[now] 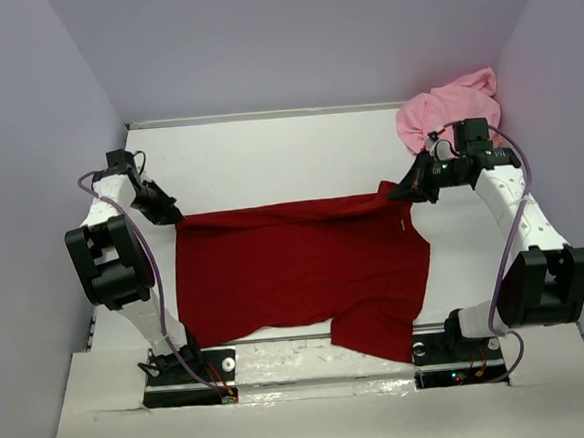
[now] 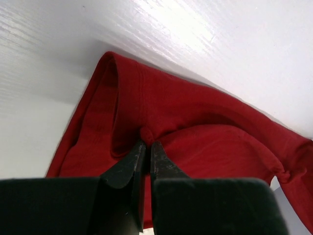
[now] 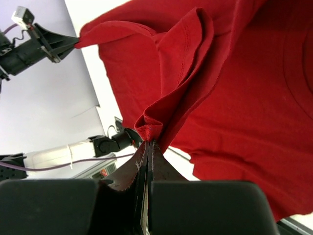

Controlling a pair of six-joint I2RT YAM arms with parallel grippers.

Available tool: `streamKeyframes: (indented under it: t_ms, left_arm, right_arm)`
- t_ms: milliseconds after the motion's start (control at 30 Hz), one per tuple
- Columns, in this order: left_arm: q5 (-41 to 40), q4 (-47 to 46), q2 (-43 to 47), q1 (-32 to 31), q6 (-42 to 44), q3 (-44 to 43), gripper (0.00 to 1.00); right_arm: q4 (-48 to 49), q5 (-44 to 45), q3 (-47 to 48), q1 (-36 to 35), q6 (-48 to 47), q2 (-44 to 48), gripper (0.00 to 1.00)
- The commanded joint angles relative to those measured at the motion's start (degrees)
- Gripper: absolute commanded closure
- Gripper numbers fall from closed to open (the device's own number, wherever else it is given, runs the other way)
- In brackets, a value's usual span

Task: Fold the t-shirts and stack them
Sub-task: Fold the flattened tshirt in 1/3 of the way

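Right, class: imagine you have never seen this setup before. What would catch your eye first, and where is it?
The dark red t-shirt spread wide across the middle of the white table, with the left gripper and right gripper each pinching a far corner. Next, the light pink t-shirt, crumpled in the far right corner.

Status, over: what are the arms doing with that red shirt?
Left gripper shut on dark red t-shirt, far-left corner. Right gripper shut on far-right corner. Pink t-shirt crumpled far right, nothing blocking.
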State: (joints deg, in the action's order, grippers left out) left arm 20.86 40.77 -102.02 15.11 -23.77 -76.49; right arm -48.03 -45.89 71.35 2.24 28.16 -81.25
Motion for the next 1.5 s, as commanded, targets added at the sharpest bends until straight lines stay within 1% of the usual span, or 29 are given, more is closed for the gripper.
streamKeyframes:
  t_ms: [0,167,433,567,700,733,767,833,867,933,1133,1300,1400,1467]
  left_arm:
    - [1.20,2.03,2.96,0.35,2.06,0.90,1.00]
    - [0.67,3.43,3.05,0.35,3.29,2.65,0.99]
    - [2.87,2.65,4.54,0.35,2.50,7.93,0.90]
    - [3.92,2.03,4.81,0.35,2.15,10.83,0.89]
    - [3.49,2.12,4.72,0.35,2.50,11.63,0.88]
    - [3.22,2.12,4.55,0.35,2.59,11.54,0.84]
    - [2.78,2.38,4.37,0.35,2.85,11.28,0.79]
    - [2.34,2.73,4.11,0.35,3.11,10.84,0.75]
    - [1.56,3.08,3.93,0.35,3.29,10.57,0.68]
    - [1.02,3.52,3.41,0.35,3.38,10.05,0.63]
    - [-1.61,4.93,1.74,0.53,3.56,5.57,0.61]
    - [-3.54,5.98,0.33,0.62,3.29,-0.84,0.61]
    - [-4.51,5.90,0.76,0.62,3.12,-3.22,0.62]
    - [-4.08,5.11,1.29,0.62,2.85,-3.06,0.61]
  right_arm:
    - [-3.47,2.55,-2.61,0.31,0.23,2.67,1.00]
    - [-5.93,3.78,-5.34,0.31,-0.21,2.06,1.00]
    - [-8.39,7.39,-7.80,0.31,0.49,1.19,1.00]
    - [-9.71,10.46,-9.30,0.31,0.75,0.84,1.00]
    - [-11.29,13.27,-10.79,0.31,0.23,-0.30,1.00]
    - [-11.73,14.06,-11.06,0.31,0.05,-0.57,1.00]
    - [-12.34,14.77,-11.58,0.31,-0.47,-1.01,1.00]
    - [-13.48,16.00,-11.67,0.31,-0.83,-1.54,1.00]
    - [-13.84,17.48,-11.76,0.31,-1.44,-1.71,1.00]
    - [-14.98,18.55,-11.94,0.31,-2.05,-2.59,1.00]
    - [-15.95,21.46,-13.08,0.31,-3.20,-2.77,1.00]
    - [-16.92,23.55,-13.26,0.31,-3.82,-2.59,1.00]
    - [-17.62,24.97,-13.95,0.31,-4.61,-2.59,1.00]
    - [-17.36,24.54,-14.66,0.31,-4.35,-2.33,1.00]
